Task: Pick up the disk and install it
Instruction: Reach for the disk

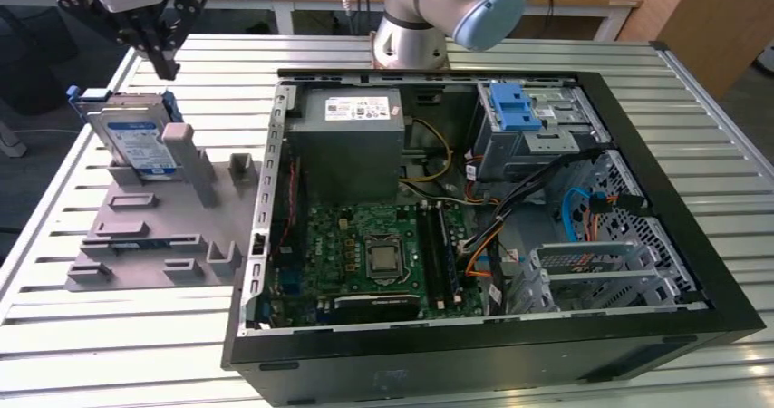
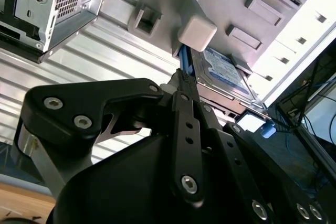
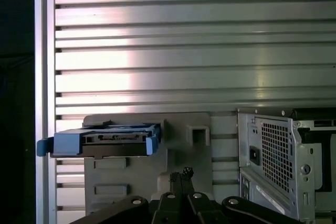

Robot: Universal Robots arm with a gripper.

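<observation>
Fingers of the gripper were pressed together, with no gap between the tips and nothing held. They pointed down toward the tabletop in the exterior view, and the tips appeared closed in both wrist views. Beneath them spread the slatted metal table, which carried everything else. Well apart from the fingers, toward the exterior view's right, the open computer case lay on its side with its interior facing up. Within it, the grey power supply box sat on the side nearer the fingers. The green motherboard lay next to that box, farther from the fingertips. The drive cage with its blue latch stood across the case from the fingers. Directly under the fingers, flat on the table and just beside the case wall, lay a grey holder plate with raised blocks. The disk stood on edge in that plate, near the fingertips but below them and apart from them. Its blue-and-white label and blue carrier frame were visible in the exterior view. In the first wrist view the disk's blue-framed upper edge lay off to one side of the closed tips. A grey upright post rose just beside the disk, between it and the case.
</observation>
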